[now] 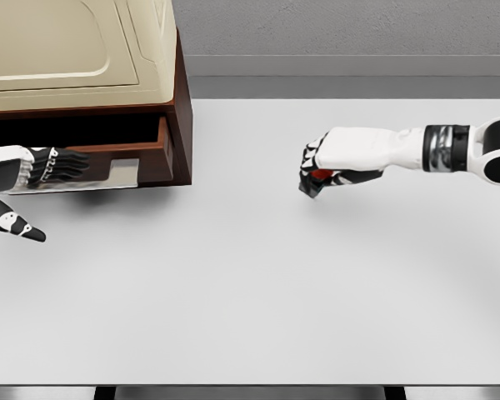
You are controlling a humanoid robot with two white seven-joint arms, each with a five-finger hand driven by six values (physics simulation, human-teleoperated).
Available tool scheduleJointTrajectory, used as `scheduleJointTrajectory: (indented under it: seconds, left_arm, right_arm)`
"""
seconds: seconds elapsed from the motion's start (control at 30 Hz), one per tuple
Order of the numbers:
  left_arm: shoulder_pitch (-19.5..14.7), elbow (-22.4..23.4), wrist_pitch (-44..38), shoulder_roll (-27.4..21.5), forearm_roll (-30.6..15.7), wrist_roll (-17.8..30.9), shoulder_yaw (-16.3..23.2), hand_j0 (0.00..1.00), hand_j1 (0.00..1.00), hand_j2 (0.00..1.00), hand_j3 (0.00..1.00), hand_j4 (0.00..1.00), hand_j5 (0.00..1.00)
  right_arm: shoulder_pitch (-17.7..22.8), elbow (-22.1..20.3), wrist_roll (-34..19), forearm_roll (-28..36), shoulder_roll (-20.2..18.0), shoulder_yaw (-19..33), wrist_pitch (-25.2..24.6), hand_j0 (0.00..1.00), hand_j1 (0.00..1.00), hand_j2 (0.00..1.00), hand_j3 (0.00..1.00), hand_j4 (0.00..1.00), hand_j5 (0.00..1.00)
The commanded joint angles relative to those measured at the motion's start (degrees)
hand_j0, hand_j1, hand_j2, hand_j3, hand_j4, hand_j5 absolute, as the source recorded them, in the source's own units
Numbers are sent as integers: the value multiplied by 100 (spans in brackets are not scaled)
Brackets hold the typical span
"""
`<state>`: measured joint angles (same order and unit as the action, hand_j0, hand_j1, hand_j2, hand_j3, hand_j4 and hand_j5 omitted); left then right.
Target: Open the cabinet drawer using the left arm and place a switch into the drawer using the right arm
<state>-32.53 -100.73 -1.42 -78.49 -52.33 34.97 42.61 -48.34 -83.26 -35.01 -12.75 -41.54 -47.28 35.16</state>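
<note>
no writing or label can be read anywhere here. the white table [250, 292] fills the near ground. at its left edge the left hand [46, 167] reaches in, its dark fingers [67, 162] stretched out and loosely spread, lying at the front of the drawer [121, 158], which stands pulled out from the brown cabinet [179, 108]; whether the fingers touch the drawer front cannot be told. over on the right, the right hand [317, 171] is curled tight around a small red and dark thing, the switch [321, 176] (mostly hidden by the fingers), held above the table and well apart from the drawer. a cream box [75, 46] sits on top of the cabinet.
</note>
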Motion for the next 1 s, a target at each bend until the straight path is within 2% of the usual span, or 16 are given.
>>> scheduleJointTrajectory:
  seconds: [0.0,0.17,0.27,0.63,0.9,0.97]
  left_arm:
    - [1,-34,-7,106,-84,3,90,100,100,100,100,100,100]
    - [1,-34,1,176,-84,3,90,100,100,100,100,100,100]
    - [89,-34,1,176,-119,3,90,100,100,100,100,100,100]
    - [115,-34,10,255,-172,3,99,100,100,100,100,100,100]
    - [133,-34,-7,334,-172,3,99,100,100,100,100,100,100]
    - [151,-34,1,361,-172,3,99,94,94,94,94,94,94]
  right_arm:
    - [0,3,1,36,84,-27,-16,42,42,42,42,42,42]
    - [-132,12,1,36,225,-97,-16,42,42,42,42,42,42]
    - [-290,276,1,36,427,-264,-16,42,42,42,42,42,42]
    - [-466,434,1,36,576,-273,-16,42,42,42,42,42,42]
    - [-809,451,1,36,770,-545,-16,42,42,42,42,42,42]
    - [-870,451,1,36,814,-598,-16,42,42,42,42,42,42]
